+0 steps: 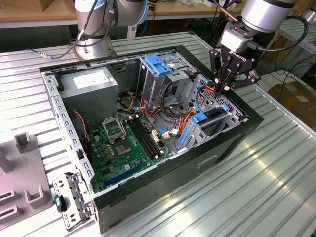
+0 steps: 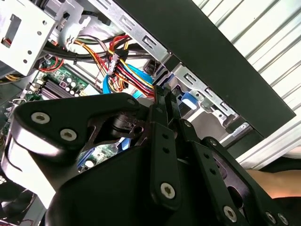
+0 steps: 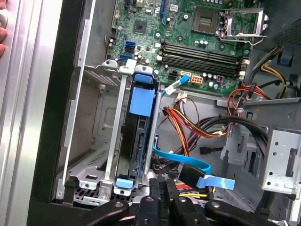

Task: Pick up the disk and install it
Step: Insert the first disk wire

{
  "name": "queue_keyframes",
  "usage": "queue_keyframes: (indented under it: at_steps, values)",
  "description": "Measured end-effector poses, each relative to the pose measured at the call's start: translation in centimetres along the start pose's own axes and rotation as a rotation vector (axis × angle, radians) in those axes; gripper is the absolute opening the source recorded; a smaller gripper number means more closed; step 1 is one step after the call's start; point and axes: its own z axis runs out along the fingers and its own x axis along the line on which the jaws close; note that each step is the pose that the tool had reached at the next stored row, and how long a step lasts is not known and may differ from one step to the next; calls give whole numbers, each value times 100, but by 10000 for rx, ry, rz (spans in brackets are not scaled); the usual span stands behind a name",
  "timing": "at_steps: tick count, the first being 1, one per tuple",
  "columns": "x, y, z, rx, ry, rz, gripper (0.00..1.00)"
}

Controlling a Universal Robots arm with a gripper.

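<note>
A ribbed metal table (image 1: 276,173) carries one open computer case (image 1: 148,128) lying on its side, with wooden benches and cables behind it. My arm reaches in from the exterior view's right, wrist tipped downward, so my gripper (image 1: 223,83) hangs over the drive bay at the case's near right corner. My fingers (image 2: 162,101) are drawn together with something thin caught between them. The disk (image 3: 135,141) sits on edge in the slotted metal bay (image 3: 94,155) against the case wall, its blue rails and end tabs showing; my fingertips are close to its far end. I count one disk, one motherboard (image 1: 123,143), and one taller cage with a light-blue latch plate (image 1: 159,64).
</note>
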Motion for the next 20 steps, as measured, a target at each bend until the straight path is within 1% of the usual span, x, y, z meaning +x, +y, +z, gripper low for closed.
queue_keyframes:
  at_steps: [14,16,18,20]
  values:
    - [-2,12,0,0,0,14,17]
    - [-3,17,1,0,2,103,17]
    - [-4,21,3,-1,6,343,17]
    - [-4,22,3,-1,7,357,17]
